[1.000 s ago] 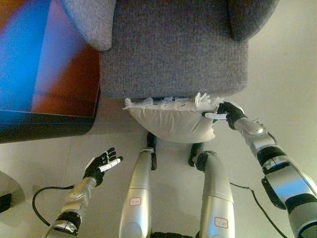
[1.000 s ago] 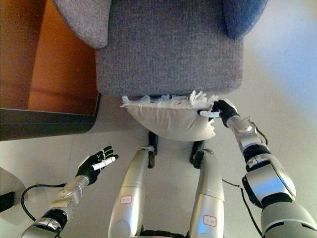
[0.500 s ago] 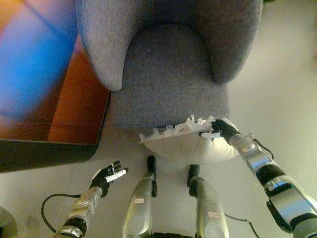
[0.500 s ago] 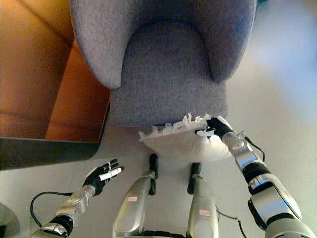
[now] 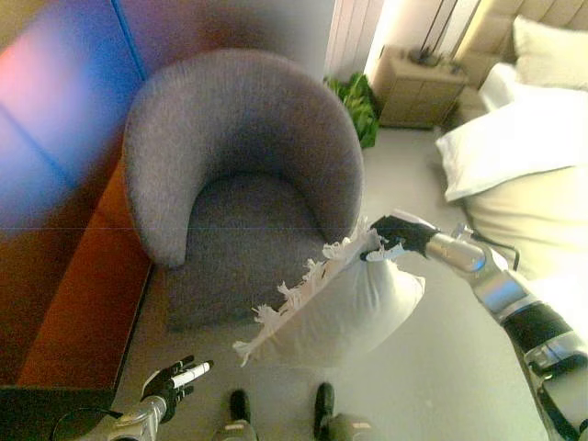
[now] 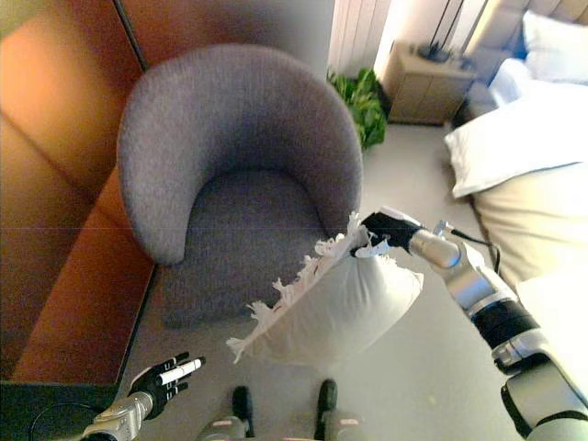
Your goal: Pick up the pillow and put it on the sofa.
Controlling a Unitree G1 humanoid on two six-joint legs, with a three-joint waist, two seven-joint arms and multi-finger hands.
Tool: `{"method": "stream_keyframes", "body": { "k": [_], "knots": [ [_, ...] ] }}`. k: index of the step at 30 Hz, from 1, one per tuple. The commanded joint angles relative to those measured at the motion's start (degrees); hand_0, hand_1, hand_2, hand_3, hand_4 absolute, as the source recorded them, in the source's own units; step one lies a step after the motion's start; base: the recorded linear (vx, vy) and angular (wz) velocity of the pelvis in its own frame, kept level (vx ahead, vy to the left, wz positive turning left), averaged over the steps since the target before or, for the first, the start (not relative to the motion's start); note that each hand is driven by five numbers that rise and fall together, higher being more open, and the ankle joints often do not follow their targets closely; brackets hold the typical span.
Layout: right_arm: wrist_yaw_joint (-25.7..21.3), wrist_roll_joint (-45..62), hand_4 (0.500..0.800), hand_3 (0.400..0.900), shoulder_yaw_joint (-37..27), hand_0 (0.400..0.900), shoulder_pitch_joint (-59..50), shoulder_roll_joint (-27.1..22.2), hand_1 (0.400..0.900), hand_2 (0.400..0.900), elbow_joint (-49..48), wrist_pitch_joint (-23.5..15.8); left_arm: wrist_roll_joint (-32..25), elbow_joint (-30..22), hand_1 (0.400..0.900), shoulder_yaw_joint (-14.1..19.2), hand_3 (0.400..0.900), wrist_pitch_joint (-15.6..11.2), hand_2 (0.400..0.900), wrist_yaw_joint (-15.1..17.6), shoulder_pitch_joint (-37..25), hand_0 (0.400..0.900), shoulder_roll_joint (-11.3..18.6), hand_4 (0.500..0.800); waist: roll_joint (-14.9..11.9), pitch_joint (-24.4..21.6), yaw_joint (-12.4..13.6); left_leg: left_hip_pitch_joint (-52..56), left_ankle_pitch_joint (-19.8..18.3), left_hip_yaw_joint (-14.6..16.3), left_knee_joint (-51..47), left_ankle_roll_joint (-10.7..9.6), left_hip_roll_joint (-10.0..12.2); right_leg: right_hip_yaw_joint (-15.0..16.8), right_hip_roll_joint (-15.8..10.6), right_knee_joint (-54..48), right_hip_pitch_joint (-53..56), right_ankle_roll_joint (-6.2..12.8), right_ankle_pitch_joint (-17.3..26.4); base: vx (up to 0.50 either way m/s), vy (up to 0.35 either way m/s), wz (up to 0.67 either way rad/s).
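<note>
A cream pillow (image 5: 344, 308) with a white fringed edge hangs in the air in front of the grey tub sofa chair (image 5: 241, 184). My right hand (image 5: 395, 232) is shut on the pillow's upper right corner and holds it up, just right of the chair's front edge. The pillow also shows in the right eye view (image 6: 335, 308). My left hand (image 5: 175, 381) is low at the bottom left, open and empty, well clear of the pillow.
A wooden wall panel (image 5: 64, 276) runs along the left of the chair. A bed with white pillows (image 5: 524, 138) is at the right. A green plant (image 5: 358, 101) and a wooden nightstand (image 5: 418, 87) stand behind the chair.
The camera has tilted up, so the whole chair and the bed now show. My right hand has lifted the pillow off the floor and higher, beside the seat.
</note>
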Motion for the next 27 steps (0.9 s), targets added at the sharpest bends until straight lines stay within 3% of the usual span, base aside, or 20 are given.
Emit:
{"method": "stream_keyframes", "body": {
  "k": [1, 11, 19, 21, 22, 23, 27],
  "knots": [
    [-1.3, 7.5, 0.500, 0.400, 1.9, 0.400, -21.1, -3.7, 0.400, 0.400, -3.4, -5.5, 2.2, 4.4, 0.900, -2.8, 0.900, -1.0, 0.900, 1.3, 0.5, 0.900, 1.5, 0.800, -1.0, -7.8, 0.5, -1.1, -5.6, 0.2, 6.1, -1.2, 2.1, -2.1, -5.8, 5.3, 0.2, 5.66, -4.6, 0.04, 0.027, -0.05],
    [-3.9, 11.9, 0.500, 0.400, 10.9, 0.400, -37.0, -2.4, 0.400, 0.400, 0.8, -5.2, -0.7, 5.8, 0.900, -4.0, 0.900, 0.6, 0.900, 2.9, 0.5, 0.900, 1.7, 0.800, -1.6, -10.3, 2.1, -0.1, -4.1, 0.0, 3.5, -2.2, 2.2, -4.4, -6.0, 3.1, 2.0, 5.94, -3.8, 0.02, 0.016, 0.01],
    [-5.7, 13.3, 0.500, 0.400, 13.2, 0.400, -39.9, 1.8, 0.400, 0.400, 15.8, -5.7, -3.1, 5.7, 0.900, -3.8, 0.900, 0.5, 0.900, 2.7, 1.5, 0.900, 1.7, 0.800, -2.5, -10.3, 5.1, -0.6, -3.5, -1.6, 2.4, -2.5, 2.1, -6.4, -6.1, 1.2, 3.2, 5.95, -3.4, 0.04, -0.005, 0.20],
    [-5.8, 11.7, 0.500, 0.400, 13.2, 0.400, -40.7, 4.1, 0.400, 0.400, 24.8, -8.4, -3.1, 5.8, 0.900, -3.9, 0.900, -0.1, 0.900, 2.3, 2.2, 0.900, 1.7, 0.800, -2.7, -10.1, 6.7, -0.6, -3.2, -2.5, 1.8, -2.6, 2.0, -7.1, -6.2, 0.3, 3.7, 6.07, -2.9, 0.08, -0.051, 0.29],
    [-6.3, 11.0, 0.636, 0.627, 13.5, 0.627, -41.2, 4.9, 0.627, 0.627, 29.4, -9.4, -2.7, 5.9, 0.900, -3.7, 0.900, -0.5, 0.900, 1.8, 2.6, 0.900, 1.7, 0.800, -2.8, -10.1, 7.5, -0.6, -3.0, -2.8, 1.4, -2.6, 2.0, -7.4, -6.2, -0.3, 4.0, 6.14, -2.6, 0.08, -0.054, 0.26],
    [-6.3, 11.3, 0.800, 0.900, 13.6, 0.900, -41.6, 5.2, 0.900, 0.900, 31.0, -9.7, -2.7, 5.9, 0.900, -3.7, 0.900, -0.5, 0.900, 1.7, 2.7, 0.900, 1.6, 0.800, -2.8, -10.1, 7.7, -0.5, -3.0, -2.9, 1.3, -2.6, 2.1, -7.6, -6.2, -0.5, 4.1, 6.17, -2.5, 0.07, -0.055, 0.31],
    [-6.9, 9.9, 0.800, 0.900, 12.8, 0.900, -44.1, 6.5, 0.900, 0.900, 44.2, -10.9, -2.9, 6.2, 0.900, -4.7, 0.900, -2.1, 0.900, 0.5, 3.2, 0.900, 1.7, 0.800, -2.3, -9.9, 9.7, -1.5, -2.4, -3.8, 0.7, -3.0, 2.5, -8.7, -6.0, -1.5, 4.4, 6.20, -2.2, 0.00, -0.039, 0.34]
  ]
}}
